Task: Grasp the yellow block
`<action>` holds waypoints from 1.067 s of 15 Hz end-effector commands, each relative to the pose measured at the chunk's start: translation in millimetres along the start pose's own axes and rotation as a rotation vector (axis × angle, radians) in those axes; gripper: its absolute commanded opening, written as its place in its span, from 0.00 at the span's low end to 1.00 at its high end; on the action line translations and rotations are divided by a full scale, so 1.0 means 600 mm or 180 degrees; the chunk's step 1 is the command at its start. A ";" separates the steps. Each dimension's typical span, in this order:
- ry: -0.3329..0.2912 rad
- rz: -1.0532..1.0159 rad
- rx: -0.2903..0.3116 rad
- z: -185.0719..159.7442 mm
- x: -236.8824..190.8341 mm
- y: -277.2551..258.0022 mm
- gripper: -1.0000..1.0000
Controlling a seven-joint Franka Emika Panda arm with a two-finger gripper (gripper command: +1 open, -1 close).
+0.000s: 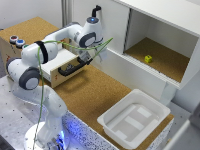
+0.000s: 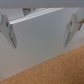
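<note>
The yellow block (image 1: 148, 59) is a tiny bright cube on the cork floor inside the open white cabinet compartment (image 1: 165, 37), toward the exterior view's right. My gripper (image 1: 102, 53) hangs outside that compartment, to the exterior view's left of it, close to the cabinet's white front wall. In the wrist view the gripper (image 2: 41, 31) is open: its two fingers (image 2: 9, 32) stand wide apart with nothing between them, facing a plain white wall (image 2: 42, 50) above cork. The block does not show in the wrist view.
A white tub (image 1: 134, 118) sits on the cork table near the front edge. A wooden box with a pulled-out drawer and black handle (image 1: 71, 68) stands just below the arm. Three small round objects (image 1: 16, 41) rest on the box's near edge.
</note>
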State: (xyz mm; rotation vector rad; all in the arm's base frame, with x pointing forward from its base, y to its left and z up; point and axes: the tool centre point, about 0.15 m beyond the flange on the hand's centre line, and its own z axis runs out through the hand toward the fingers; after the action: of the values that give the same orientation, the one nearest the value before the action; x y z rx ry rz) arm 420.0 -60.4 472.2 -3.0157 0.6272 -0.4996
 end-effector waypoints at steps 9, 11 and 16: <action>0.0001 -0.0296 0.0139 0.047 0.330 0.124 1.00; 0.0036 -0.0319 0.0125 0.059 0.376 0.138 1.00; 0.0113 -0.0509 0.0108 0.094 0.447 0.144 1.00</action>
State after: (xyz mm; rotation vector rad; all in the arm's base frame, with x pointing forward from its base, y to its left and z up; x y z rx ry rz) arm 573.9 -211.7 495.8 -3.0668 0.4863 -0.7102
